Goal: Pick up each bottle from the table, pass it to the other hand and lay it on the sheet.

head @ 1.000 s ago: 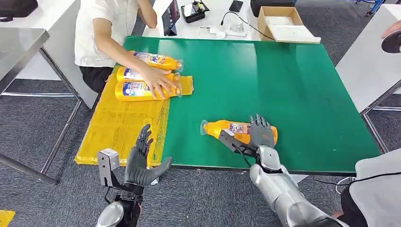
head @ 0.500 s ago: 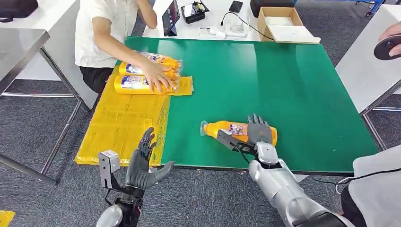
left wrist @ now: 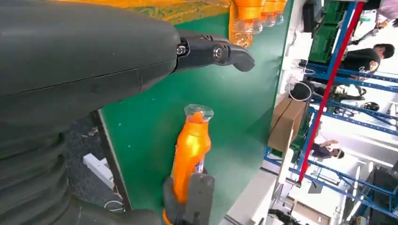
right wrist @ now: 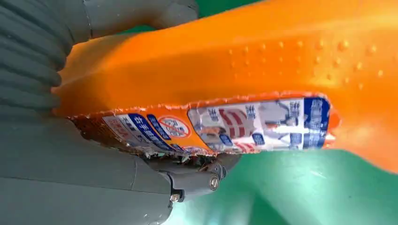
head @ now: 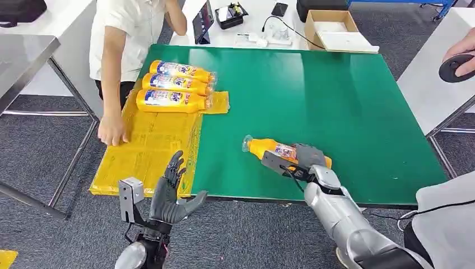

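An orange bottle (head: 270, 148) with a clear cap lies on its side near the front edge of the green table (head: 313, 89). My right hand (head: 311, 159) grips its wide end, fingers wrapped over the body (right wrist: 281, 61). I cannot tell whether the bottle is off the table. My left hand (head: 171, 193) is open, palm facing right, just in front of the table's front left edge, beside the yellow sheet (head: 145, 151). The left wrist view shows this bottle (left wrist: 190, 150) cap toward my left hand (left wrist: 70, 61). Three more orange bottles (head: 173, 86) lie side by side at the sheet's far end.
A person stands at the far left with a hand (head: 112, 131) resting on the sheet's left edge. A cardboard box (head: 330, 25) and small items sit on the white table behind. At the right, another person's hand holds a round black object (head: 456, 67).
The person's hand left the three bottles and dropped to the sheet's left edge. My right hand's fingers closed around the bottle, which shifted slightly right. My left hand hardly moved.
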You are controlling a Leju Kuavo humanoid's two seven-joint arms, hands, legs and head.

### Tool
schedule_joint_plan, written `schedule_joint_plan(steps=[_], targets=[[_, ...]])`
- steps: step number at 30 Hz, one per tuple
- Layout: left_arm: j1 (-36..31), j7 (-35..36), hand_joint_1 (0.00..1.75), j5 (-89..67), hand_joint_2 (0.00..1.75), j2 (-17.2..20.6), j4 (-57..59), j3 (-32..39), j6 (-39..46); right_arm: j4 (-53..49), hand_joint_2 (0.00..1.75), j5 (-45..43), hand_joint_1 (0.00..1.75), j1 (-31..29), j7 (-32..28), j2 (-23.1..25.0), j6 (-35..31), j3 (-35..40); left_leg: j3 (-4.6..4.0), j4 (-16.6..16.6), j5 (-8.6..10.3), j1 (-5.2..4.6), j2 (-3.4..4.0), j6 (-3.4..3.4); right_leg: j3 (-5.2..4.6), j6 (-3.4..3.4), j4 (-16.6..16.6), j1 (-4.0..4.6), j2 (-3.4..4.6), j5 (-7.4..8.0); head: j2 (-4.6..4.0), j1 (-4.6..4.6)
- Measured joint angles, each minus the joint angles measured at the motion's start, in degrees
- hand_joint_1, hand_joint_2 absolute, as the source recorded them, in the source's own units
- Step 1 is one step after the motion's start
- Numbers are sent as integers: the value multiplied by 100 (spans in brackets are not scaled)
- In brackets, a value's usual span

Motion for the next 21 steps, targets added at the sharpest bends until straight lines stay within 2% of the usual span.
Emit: schedule_joint_plan(steps=[6,10,12,15,18,21], targets=[[-18,-7,0,-7,175,11,24,-74,20,59,175,-143,175,-31,-4,-61,103,-28,21,0,-3,0,0,0,16,-1,-2,0,0,-2,0,-2],[-17,-15,0,-11,175,11,29,-77,85,83,175,-106,175,-23,208,-79,29,-22,27,0,-3,0,-2,0,26,-1,-2,0,-1,-3,0,0],[-17,-39,0,7,175,15,29,-77,118,88,175,-336,175,-18,-18,-79,29,-50,33,0,-3,1,-3,0,24,-2,-2,1,-1,-3,0,0],[-11,-142,0,223,175,15,29,-68,339,81,175,-968,175,-27,-919,-101,154,-192,39,-1,-6,2,7,-2,42,-2,-4,2,4,-1,0,2],[-6,-162,0,481,175,15,44,-57,575,-77,175,-1488,175,37,-1511,-85,300,-284,54,-3,-23,3,54,-2,41,-16,-8,4,57,12,0,4],[7,-155,0,632,175,15,51,-53,689,-332,175,-1793,175,169,-1628,-44,392,-284,57,-3,-23,3,70,-3,33,-18,-8,8,69,14,0,-2]])
